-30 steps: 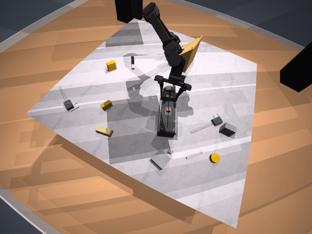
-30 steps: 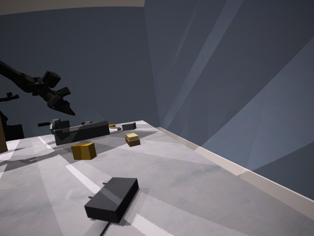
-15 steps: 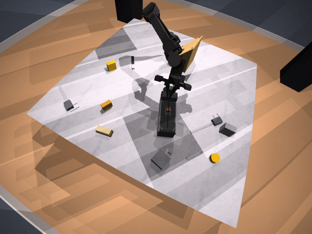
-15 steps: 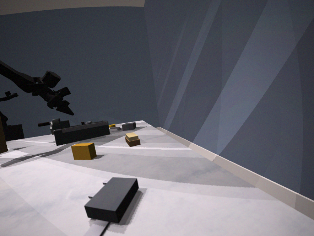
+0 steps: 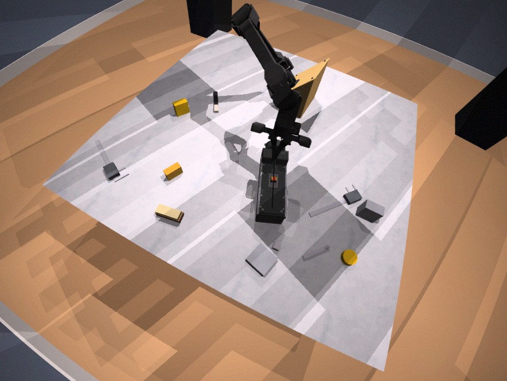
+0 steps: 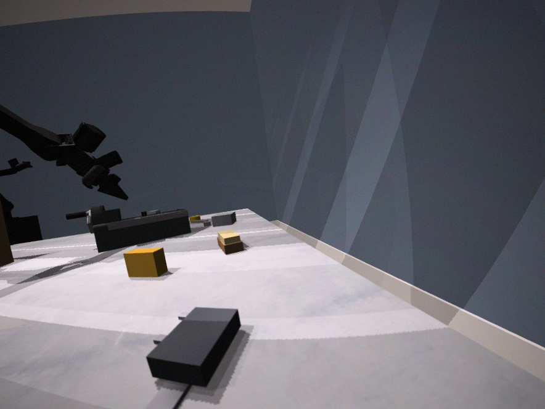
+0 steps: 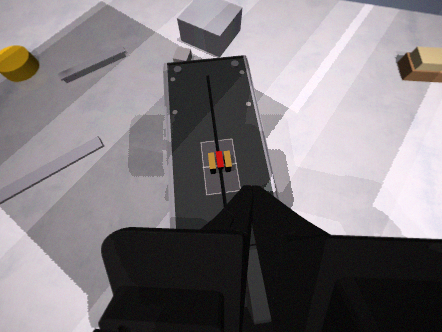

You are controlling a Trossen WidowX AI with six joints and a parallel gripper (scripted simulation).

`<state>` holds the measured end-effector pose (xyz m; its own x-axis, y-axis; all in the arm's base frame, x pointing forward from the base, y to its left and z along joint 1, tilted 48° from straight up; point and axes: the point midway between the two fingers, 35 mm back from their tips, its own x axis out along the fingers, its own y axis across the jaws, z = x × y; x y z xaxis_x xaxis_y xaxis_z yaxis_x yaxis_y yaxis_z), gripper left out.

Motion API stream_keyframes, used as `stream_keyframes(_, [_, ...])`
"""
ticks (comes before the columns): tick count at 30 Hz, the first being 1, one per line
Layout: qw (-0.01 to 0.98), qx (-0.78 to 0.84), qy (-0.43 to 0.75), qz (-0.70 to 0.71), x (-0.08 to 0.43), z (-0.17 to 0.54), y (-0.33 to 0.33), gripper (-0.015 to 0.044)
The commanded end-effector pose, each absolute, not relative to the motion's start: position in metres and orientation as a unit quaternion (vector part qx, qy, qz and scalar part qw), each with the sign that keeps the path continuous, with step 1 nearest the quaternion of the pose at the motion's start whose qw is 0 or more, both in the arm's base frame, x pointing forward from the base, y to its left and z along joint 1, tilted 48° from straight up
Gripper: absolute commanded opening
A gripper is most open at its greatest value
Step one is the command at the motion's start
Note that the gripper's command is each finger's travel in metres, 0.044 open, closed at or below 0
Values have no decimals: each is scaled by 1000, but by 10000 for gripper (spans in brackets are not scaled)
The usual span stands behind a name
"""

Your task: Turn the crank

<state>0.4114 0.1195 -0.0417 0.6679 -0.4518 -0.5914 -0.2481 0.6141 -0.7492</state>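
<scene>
The dark machine point(image 5: 265, 201) point(image 6: 145, 231) point(image 7: 190, 100) stands on the marble-patterned table. In the wrist view its red pointer point(image 7: 219, 159) sits between the left brass mark point(image 7: 212, 161) and the right brass mark point(image 7: 228, 159), and looks level with them as far as I can tell. The crank's dark handle point(image 6: 75, 215) sticks out at the machine's near-arm end; the arm hides it in the top view. My gripper point(image 5: 275, 160) point(image 6: 127, 198) point(image 7: 250, 193) is shut and empty. It hangs above the machine, clear of the handle.
A grey block point(image 5: 261, 260) point(image 7: 210, 25) lies beyond the machine's far end. Yellow blocks point(image 5: 180, 107) point(image 5: 172, 171) and a cream-and-brown block point(image 5: 169, 212) point(image 6: 230, 241) lie to the left. A yellow disc point(image 5: 348, 257) point(image 7: 19, 63) lies right. A tan slanted panel point(image 5: 312, 88) stands beside the arm.
</scene>
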Motion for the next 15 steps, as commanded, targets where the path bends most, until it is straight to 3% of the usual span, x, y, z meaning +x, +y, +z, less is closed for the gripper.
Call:
stream_keyframes(1, [803,-435,402,-63,411,-42,120,0])
stream_keyframes(2, [803,-435,402,-63,411,-42,120,0])
stream_keyframes(15, [803,-435,402,-63,411,-42,120,341])
